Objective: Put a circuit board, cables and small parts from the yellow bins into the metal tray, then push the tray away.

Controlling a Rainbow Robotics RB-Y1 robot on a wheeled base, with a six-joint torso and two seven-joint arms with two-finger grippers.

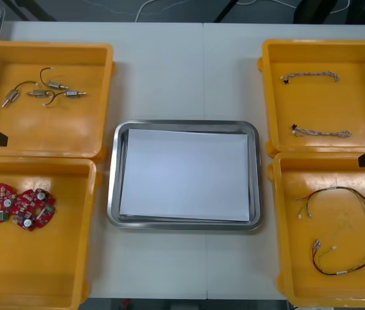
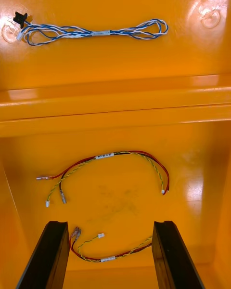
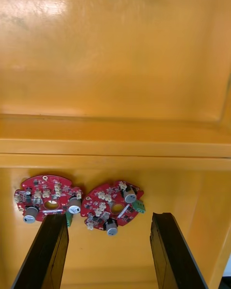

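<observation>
Round red circuit boards [image 1: 33, 208], two side by side, lie in the yellow plastic bin [image 1: 40, 271] at lower left of the front view. The left gripper [image 3: 109, 219] hangs over them, fingers spread, grasping nothing. Centre: shiny metal tray [image 1: 114, 194], white inside. Lower right: right gripper [image 2: 109, 224], likewise released, above two red and yellow cables [image 2: 104, 156].

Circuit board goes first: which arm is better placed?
Left. The left gripper hangs open over the near-left yellow bin, round red circuit boards right at its fingers. The right gripper is open over red and yellow cables opposite.
</observation>
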